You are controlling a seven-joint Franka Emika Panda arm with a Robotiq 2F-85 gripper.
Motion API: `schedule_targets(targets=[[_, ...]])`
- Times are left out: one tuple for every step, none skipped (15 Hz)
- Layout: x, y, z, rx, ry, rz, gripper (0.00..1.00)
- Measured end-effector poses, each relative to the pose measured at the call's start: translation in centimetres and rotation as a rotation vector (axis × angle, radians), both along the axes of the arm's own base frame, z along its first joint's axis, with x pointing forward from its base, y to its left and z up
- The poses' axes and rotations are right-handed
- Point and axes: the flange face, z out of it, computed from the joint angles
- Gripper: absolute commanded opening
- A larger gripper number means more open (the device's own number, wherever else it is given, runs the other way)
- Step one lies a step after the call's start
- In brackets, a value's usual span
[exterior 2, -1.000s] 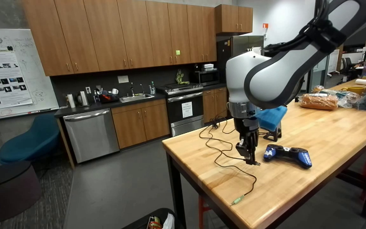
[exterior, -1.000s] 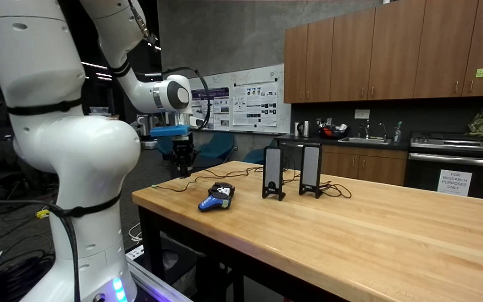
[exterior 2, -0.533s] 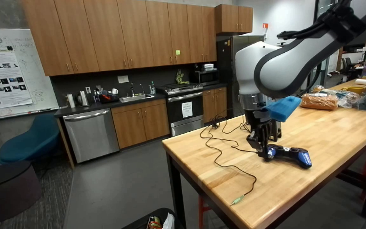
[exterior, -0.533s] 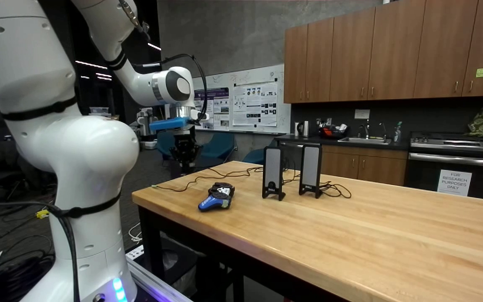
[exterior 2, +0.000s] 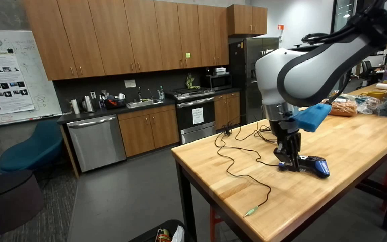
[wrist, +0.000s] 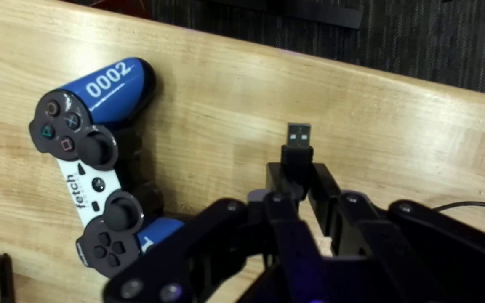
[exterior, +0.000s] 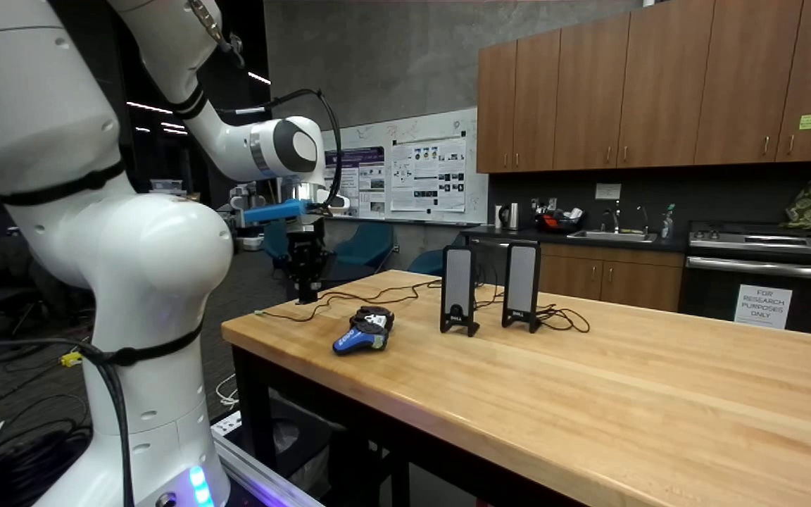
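My gripper (wrist: pixel 296 179) is shut on a black USB plug (wrist: pixel 298 136), whose metal end sticks out past the fingertips. The gripper points down over the wooden table (exterior: pixel 588 394) and also shows in both exterior views (exterior: pixel 307 296) (exterior 2: pixel 293 164). The plug's thin black cable (exterior 2: pixel 265 163) trails from the fingers across the table. A blue, black and white game controller (wrist: pixel 95 185) lies beside the gripper, apart from it in the wrist view; in an exterior view the fingers hide part of the controller (exterior 2: pixel 316 165). The fingers do not touch the table.
Two black and grey speakers (exterior: pixel 457 289) (exterior: pixel 522 285) stand on the table beyond the controller. A second cable ends in a green plug (exterior 2: pixel 251 211) near the table corner. Bagged bread (exterior 2: pixel 343 108) lies at the table's far end. The table edge (wrist: pixel 284 52) is close to the gripper.
My gripper, shut on the plug, has moved right in an exterior view, now overlapping the controller there. It rose, then came down again. The cable was dragged along; the controller stayed put.
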Motion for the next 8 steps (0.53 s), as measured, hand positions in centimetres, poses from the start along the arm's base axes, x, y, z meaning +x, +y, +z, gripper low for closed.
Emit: schedule_targets(targets=[[-0.2, 0.0, -0.2, -0.001, 0.007, 0.001, 0.05], [-0.3, 0.0, -0.5, -0.002, 0.014, 0.003, 0.05], [-0.5, 0.1, -0.7, -0.003, 0.02, 0.007, 0.05], [-0.6, 0.2, -0.9, -0.004, 0.026, 0.012, 0.05], [-0.8, 0.4, -1.2, -0.005, 0.033, 0.017, 0.13], [-0.9, 0.6, -1.4, -0.004, 0.041, 0.023, 0.44], [-1.1, 0.9, -1.7, -0.003, 0.049, 0.029, 0.46], [-1.3, 1.1, -2.0, 0.0, 0.057, 0.033, 0.5]])
